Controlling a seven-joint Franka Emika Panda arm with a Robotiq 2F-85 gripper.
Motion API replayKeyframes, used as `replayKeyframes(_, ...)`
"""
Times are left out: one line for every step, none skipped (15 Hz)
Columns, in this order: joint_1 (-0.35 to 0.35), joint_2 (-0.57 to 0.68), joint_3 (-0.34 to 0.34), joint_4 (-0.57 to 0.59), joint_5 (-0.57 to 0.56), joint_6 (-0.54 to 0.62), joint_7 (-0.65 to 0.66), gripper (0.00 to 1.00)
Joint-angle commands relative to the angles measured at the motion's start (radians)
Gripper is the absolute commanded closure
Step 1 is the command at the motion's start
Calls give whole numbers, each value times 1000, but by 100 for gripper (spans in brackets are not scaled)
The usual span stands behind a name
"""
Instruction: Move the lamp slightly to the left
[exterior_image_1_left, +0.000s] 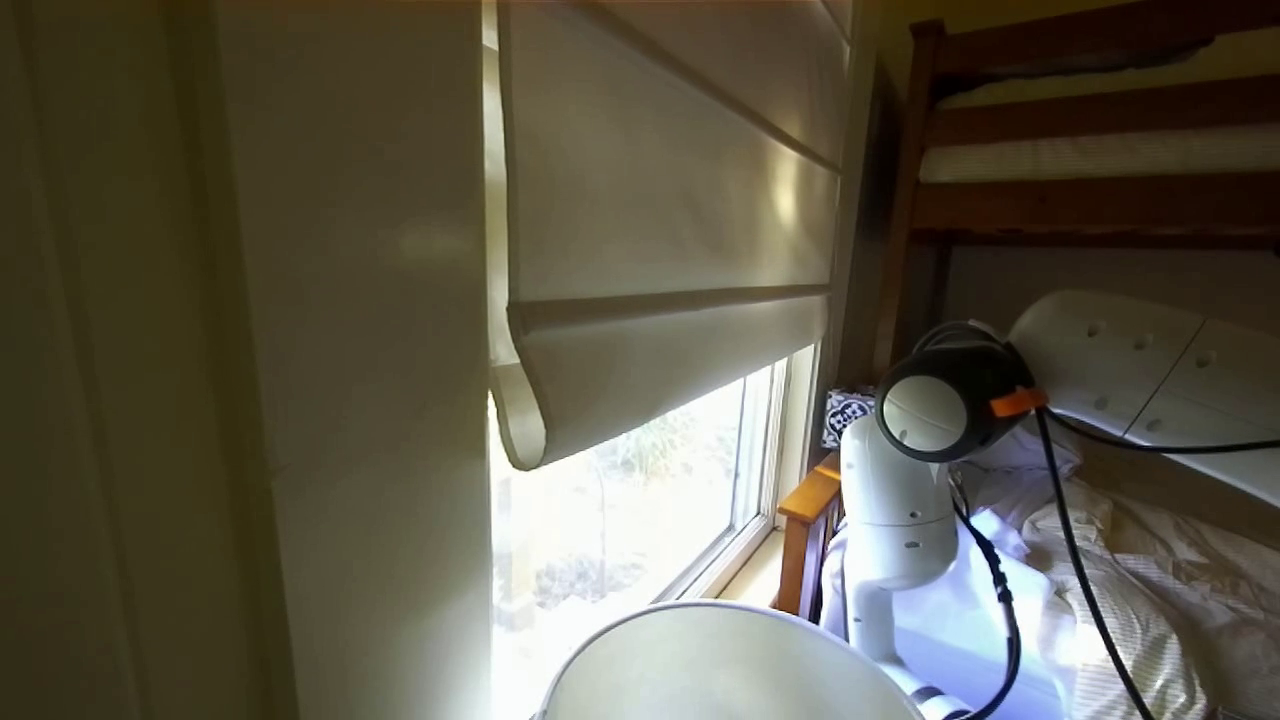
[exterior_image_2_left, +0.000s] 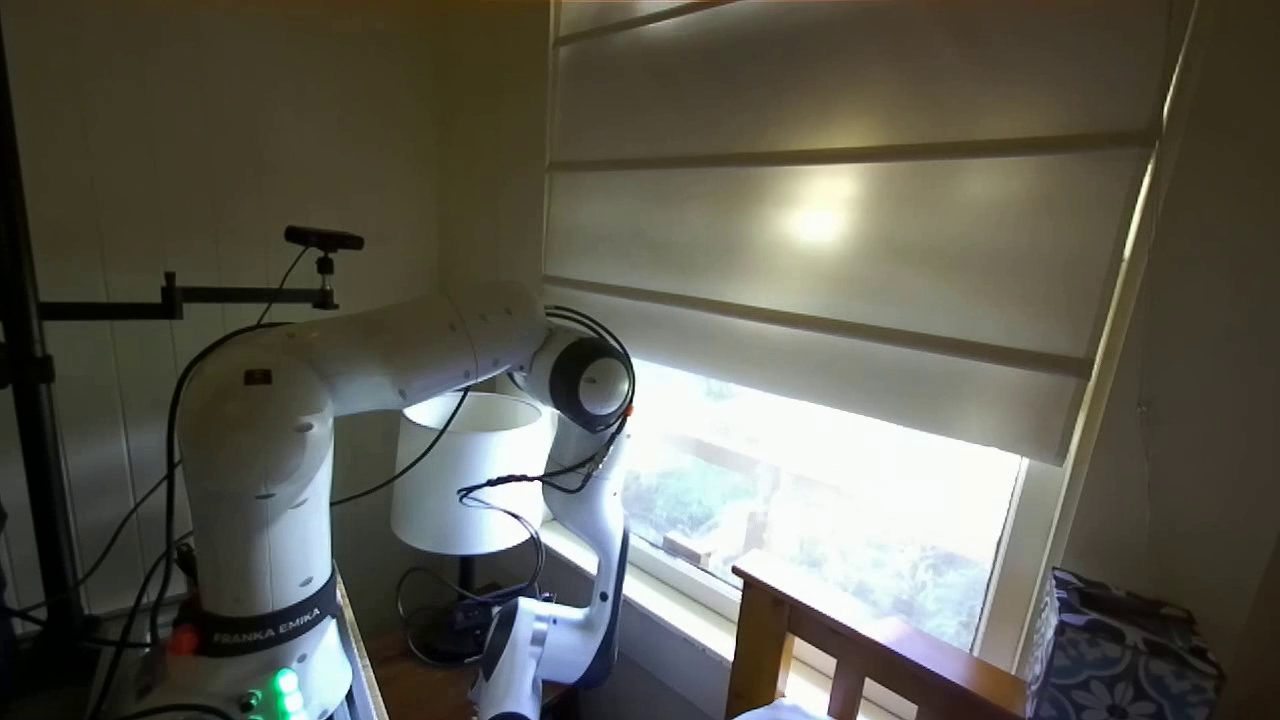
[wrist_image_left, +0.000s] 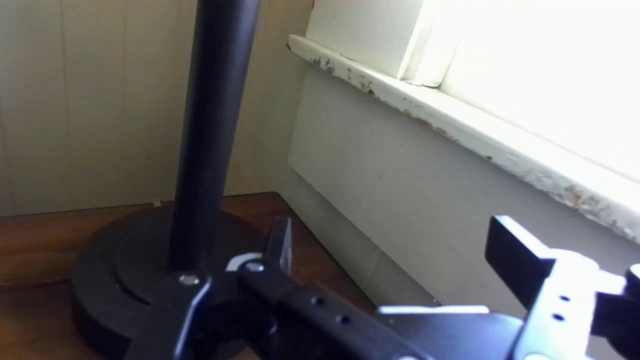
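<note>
Near the lamp (exterior_image_2_left: 480, 455), the arm (exterior_image_2_left: 415, 350) is bent sharply downward, its tool (wrist_image_left: 395, 245) spread wide apart.

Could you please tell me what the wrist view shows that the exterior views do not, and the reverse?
Only the wrist view shows the fingers of the open pincer and the chipped paint along the window sill. Only the exterior views show the lampshade, the blind and the white arm. All share the window sill and some part of the lamp.

The wooden bunk bed (exterior_image_1_left: 1090, 207) and rumpled bedding (exterior_image_1_left: 1150, 620) show a home bedroom.
</note>
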Motion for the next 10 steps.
replayKeyframes(5, -67, -27, -117, 78, -84, -153, 0)
replayKeyframes(4, -79, -32, -139, 93, -112, -193, 0)
replayKeyframes(3, -89, -36, -159, 111, -139, -232, 0)
replayKeyframes(2, -100, -41, -178, 120, -169, -266, 0)
replayKeyframes(3, -114, -46, -200, 132, -191, -293, 0)
replayKeyframes(6, -128, -50, -222, 143, -211, -320, 0)
replayKeyframes(9, -146, -56, -247, 153, -227, -347, 0)
replayKeyframes(7, -157, -63, -264, 153, -247, -363, 0)
replayKeyframes(13, -157, -75, -258, 136, -250, -345, 0)
replayKeyframes(22, -109, -71, -207, 131, -245, -318, 0)
